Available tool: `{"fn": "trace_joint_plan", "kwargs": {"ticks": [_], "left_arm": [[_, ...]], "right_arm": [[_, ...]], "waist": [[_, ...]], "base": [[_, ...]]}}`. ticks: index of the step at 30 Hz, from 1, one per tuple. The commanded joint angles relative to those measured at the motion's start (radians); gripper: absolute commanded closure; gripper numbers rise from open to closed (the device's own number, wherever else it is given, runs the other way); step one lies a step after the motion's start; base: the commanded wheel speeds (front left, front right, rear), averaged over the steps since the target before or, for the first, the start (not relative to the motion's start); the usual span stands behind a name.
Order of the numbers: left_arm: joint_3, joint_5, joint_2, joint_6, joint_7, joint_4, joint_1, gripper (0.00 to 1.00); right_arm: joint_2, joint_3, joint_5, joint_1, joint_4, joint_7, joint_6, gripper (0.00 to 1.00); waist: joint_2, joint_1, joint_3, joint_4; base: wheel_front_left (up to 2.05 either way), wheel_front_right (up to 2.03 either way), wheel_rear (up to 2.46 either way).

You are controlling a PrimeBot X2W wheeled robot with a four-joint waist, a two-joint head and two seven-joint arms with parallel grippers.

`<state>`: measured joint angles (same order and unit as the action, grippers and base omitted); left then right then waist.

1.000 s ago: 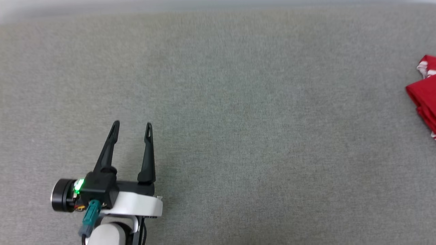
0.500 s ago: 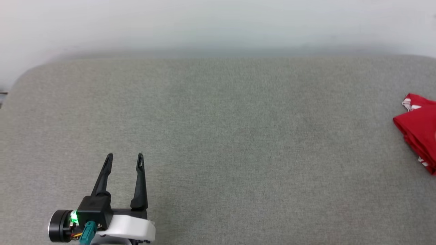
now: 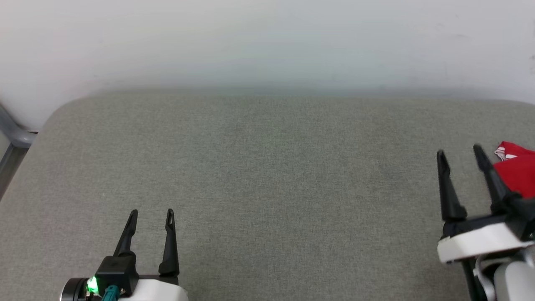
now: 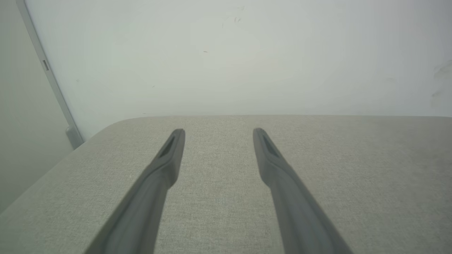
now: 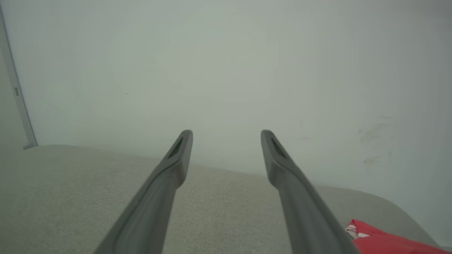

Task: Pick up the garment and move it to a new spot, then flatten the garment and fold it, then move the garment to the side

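Note:
The garment (image 3: 517, 171) is a red bundle with a bit of white trim, lying at the far right edge of the grey padded surface and cut off by the frame. In the right wrist view a corner of the garment (image 5: 385, 241) lies low on the right. My right gripper (image 3: 459, 153) stands open just left of it, its right finger overlapping the cloth's edge in the head view, nothing between the fingers. My left gripper (image 3: 151, 214) is open over bare surface at the lower left, far from the garment. Both also appear open in their own views: left gripper (image 4: 219, 131), right gripper (image 5: 227, 132).
A grey padded surface (image 3: 267, 175) spans the view, with its far edge against a pale wall (image 3: 267, 42). Its left corner is rounded, and a grey metal rail (image 3: 12, 138) runs down beside it.
The head camera has tilted up, bringing the wall and the surface's far edge into view. My right gripper has come into the picture beside the garment. The left gripper stays open.

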<state>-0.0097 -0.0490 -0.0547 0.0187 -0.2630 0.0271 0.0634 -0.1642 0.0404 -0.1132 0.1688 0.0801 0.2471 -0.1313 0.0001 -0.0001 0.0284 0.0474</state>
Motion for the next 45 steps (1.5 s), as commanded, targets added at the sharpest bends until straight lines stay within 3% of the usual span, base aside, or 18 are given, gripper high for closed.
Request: {"fn": "trace_joint_plan", "kwargs": {"ticks": [1,16,31,32,36,45], "left_arm": [[0.001,-0.006,0.001,0.004,-0.002,0.004,0.017,0.00],[-0.021,-0.001,0.002,-0.020,-0.002,0.004,0.054,0.00],[-0.010,-0.002,0.003,-0.024,-0.002,0.018,0.072,0.00],[-0.013,0.000,0.002,-0.024,0.000,0.020,0.065,1.00],[-0.014,-0.008,0.003,-0.025,0.006,0.058,0.077,1.00],[0.005,-0.200,0.004,-0.041,0.053,0.079,0.044,1.00]], "right_arm": [[0.030,0.004,-0.007,-0.050,0.005,0.009,0.001,0.00],[0.100,0.030,-0.023,-0.228,0.003,0.018,0.001,0.00],[0.116,0.021,-0.022,-0.294,-0.033,0.018,0.001,0.00],[0.111,0.021,-0.019,-0.289,-0.028,0.015,0.000,1.00],[0.111,0.018,-0.027,-0.295,0.007,0.012,0.000,1.00],[0.108,0.021,-0.213,-0.265,0.025,-0.031,0.000,1.00]], "waist": [[-0.0001,0.0001,-0.015,0.005],[-0.0001,0.0001,-0.051,-0.001],[-0.0001,0.0001,-0.064,-0.013],[-0.0001,0.0002,-0.064,-0.013],[-0.0001,0.0002,-0.064,-0.014],[-0.0001,0.0002,-0.061,-0.016]], "base": [[0.00,0.00,0.00],[0.00,0.00,0.00],[0.00,0.00,0.00],[0.00,0.00,0.00],[0.00,0.00,0.00],[0.00,0.00,0.00]]}}
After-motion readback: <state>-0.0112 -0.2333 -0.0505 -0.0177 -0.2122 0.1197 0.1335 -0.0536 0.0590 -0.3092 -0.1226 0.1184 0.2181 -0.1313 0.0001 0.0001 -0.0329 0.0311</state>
